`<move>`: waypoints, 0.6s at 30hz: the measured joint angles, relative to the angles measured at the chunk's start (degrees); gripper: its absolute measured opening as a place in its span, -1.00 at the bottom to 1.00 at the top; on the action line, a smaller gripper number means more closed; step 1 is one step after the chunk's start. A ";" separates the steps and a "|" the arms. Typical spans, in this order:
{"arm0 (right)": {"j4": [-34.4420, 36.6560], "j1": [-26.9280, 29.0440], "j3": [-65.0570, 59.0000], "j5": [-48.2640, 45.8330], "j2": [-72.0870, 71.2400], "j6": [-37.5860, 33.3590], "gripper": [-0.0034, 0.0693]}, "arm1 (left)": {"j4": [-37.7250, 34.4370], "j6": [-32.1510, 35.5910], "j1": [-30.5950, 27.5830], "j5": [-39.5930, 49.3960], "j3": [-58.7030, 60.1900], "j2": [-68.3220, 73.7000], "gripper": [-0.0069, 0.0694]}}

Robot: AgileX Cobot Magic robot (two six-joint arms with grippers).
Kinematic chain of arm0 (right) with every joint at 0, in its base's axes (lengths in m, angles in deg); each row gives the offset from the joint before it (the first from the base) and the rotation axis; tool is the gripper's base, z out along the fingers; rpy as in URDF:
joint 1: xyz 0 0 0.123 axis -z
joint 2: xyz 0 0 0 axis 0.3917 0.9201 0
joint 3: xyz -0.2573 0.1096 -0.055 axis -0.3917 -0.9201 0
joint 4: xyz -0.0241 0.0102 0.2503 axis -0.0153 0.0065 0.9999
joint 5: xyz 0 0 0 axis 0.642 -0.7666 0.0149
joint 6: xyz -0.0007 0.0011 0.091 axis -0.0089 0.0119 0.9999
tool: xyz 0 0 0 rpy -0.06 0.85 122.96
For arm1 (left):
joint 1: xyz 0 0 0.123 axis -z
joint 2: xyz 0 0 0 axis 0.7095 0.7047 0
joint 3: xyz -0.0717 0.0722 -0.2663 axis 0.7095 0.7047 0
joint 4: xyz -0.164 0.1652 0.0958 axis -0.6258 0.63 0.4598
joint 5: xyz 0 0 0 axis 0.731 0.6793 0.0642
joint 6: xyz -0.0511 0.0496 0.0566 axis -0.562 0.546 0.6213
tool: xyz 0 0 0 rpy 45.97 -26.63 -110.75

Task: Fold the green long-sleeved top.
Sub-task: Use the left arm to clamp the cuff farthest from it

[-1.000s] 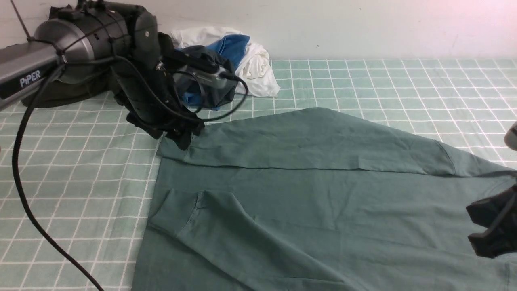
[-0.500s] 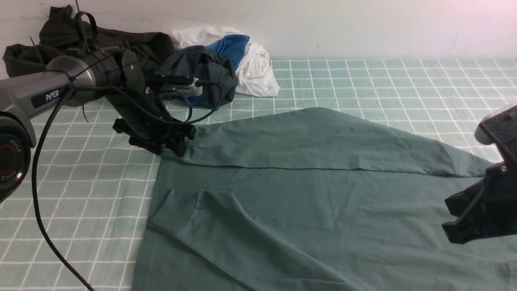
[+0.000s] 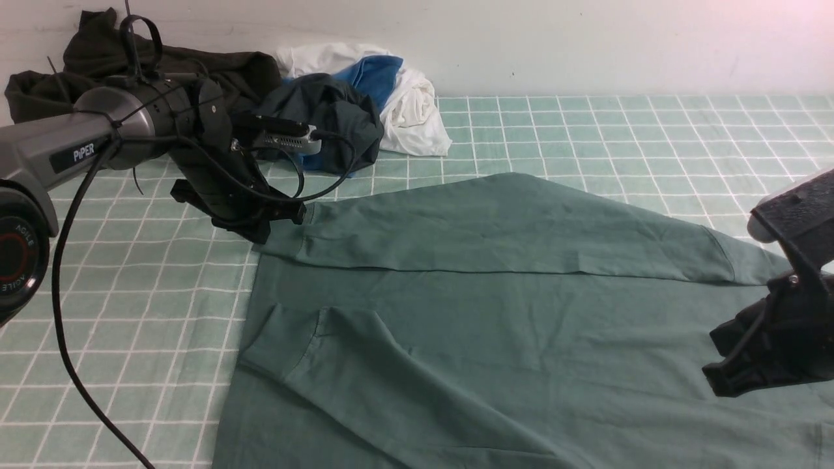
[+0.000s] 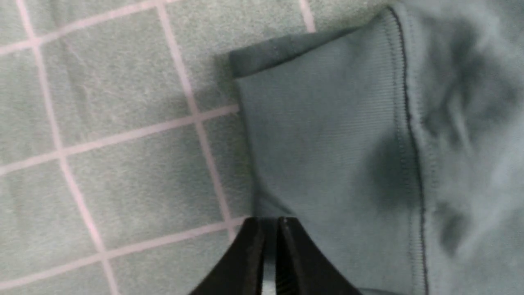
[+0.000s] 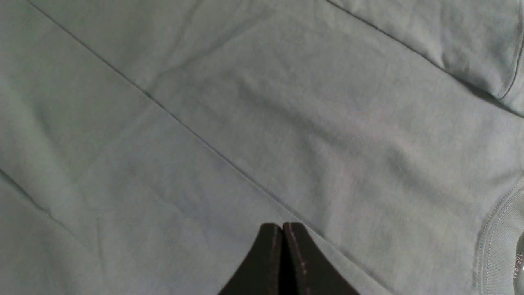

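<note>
The green long-sleeved top (image 3: pixel 495 326) lies spread flat on the checked cloth, one sleeve folded across its far edge and the other across its near left part. My left gripper (image 3: pixel 264 231) sits at the far sleeve's ribbed cuff (image 4: pixel 327 123). In the left wrist view that gripper (image 4: pixel 270 223) has its jaws drawn to a thin slit right on the cuff's edge, pinching it. My right gripper (image 3: pixel 717 381) hovers over the top's right side, shut and empty. In the right wrist view that gripper (image 5: pixel 282 225) is above plain green cloth (image 5: pixel 245 123), near the ribbed collar (image 5: pixel 499 237).
A dark olive-black garment (image 3: pixel 195 65) and a dark navy-grey one with blue and white cloth (image 3: pixel 339 111) are heaped at the back left against the wall. The left arm's black cable (image 3: pixel 39 312) hangs over the green checked tablecloth (image 3: pixel 130 293).
The left gripper has dropped to the sleeve cuff and closed from wide open. The right gripper has moved in leftward over the top's right side.
</note>
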 joint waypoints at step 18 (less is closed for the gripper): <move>0.00 0.00 0.00 0.44 0.02 0.00 -0.95 | -3.04 -1.05 -0.24 0.33 -0.38 1.28 -0.15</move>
